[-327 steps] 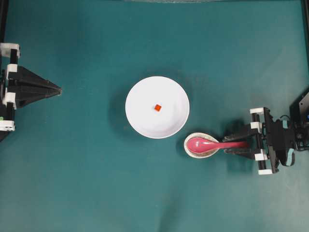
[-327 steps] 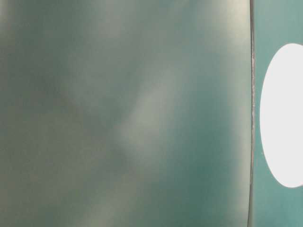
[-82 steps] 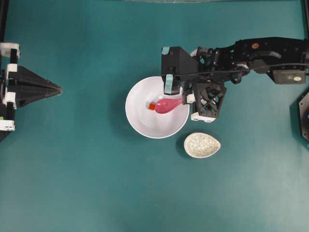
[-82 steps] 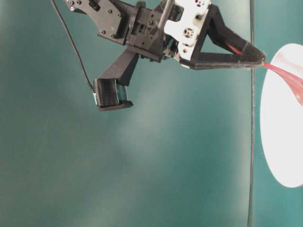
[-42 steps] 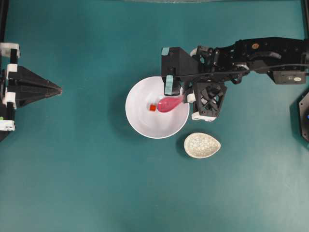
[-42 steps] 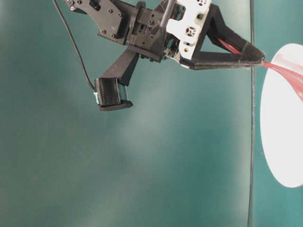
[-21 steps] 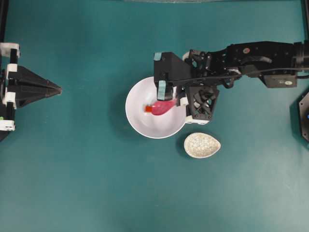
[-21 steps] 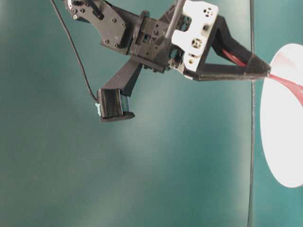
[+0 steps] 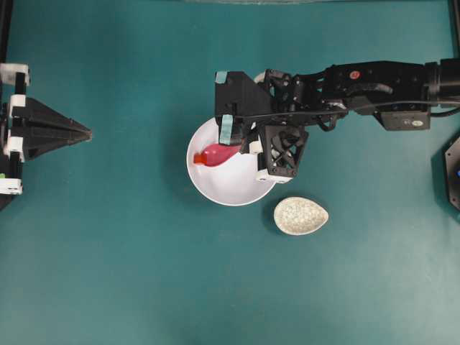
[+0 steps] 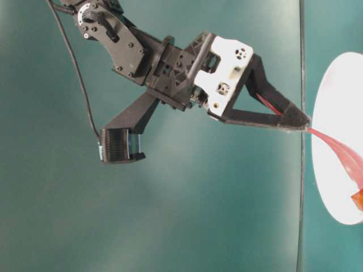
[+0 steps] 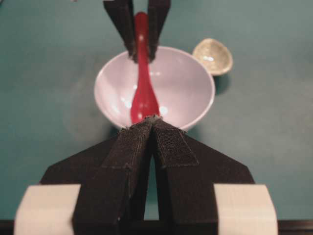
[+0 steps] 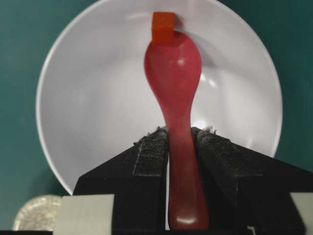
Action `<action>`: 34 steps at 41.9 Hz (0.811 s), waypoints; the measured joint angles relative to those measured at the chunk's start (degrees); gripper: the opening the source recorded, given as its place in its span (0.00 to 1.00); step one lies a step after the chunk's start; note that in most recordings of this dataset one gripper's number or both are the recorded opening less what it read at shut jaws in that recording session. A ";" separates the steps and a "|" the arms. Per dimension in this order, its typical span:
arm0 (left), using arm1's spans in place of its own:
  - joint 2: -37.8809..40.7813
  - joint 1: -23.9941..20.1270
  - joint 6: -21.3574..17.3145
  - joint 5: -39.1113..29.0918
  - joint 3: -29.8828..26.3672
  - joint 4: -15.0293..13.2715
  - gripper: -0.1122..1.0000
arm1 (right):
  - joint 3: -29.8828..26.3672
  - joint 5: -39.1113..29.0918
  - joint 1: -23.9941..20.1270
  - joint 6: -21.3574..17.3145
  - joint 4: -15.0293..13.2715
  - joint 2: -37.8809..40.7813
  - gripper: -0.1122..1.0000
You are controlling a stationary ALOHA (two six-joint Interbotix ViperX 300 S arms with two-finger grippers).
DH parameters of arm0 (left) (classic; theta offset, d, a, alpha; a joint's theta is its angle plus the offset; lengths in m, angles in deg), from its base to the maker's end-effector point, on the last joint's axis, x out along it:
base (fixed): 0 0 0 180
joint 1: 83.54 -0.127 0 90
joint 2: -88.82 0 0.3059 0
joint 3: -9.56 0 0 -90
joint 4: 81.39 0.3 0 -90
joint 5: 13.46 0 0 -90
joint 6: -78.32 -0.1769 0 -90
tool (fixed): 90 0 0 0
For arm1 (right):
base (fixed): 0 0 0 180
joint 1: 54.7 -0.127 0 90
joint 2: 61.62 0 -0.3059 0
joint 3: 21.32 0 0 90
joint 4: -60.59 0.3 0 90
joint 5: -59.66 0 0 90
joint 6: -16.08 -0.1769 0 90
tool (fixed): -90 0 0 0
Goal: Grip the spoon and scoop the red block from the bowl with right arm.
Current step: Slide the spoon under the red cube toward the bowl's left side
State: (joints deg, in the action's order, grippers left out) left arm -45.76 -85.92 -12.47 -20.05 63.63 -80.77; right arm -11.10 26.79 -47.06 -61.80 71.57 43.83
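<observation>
glossy magenta spoon [image 12: 173,73] touches tiny red cube [image 12: 163,27] inside smooth round white bowl [image 12: 88,98]

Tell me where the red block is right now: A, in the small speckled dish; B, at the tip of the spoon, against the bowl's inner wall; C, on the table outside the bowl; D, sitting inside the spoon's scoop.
B: in the right wrist view the red block sits just past the tip of the spoon, inside the bowl near its rim.

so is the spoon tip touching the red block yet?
Touching. The right wrist view shows the spoon tip butted against the red block at the bowl wall, no gap between them.
</observation>
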 measured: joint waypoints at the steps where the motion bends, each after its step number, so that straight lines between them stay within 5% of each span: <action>1: -0.09 0.09 0.00 0.09 0.00 0.00 0.10 | 0.00 0.09 -0.09 0.00 0.00 0.00 0.32; 34: 0.00 0.09 0.00 0.00 0.00 0.00 0.10 | -0.09 3.08 -0.53 -0.09 1.49 -0.88 0.32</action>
State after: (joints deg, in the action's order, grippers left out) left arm -45.76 -85.83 -12.47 -20.05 63.63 -80.77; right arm -11.19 29.86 -47.58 -61.88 73.07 42.95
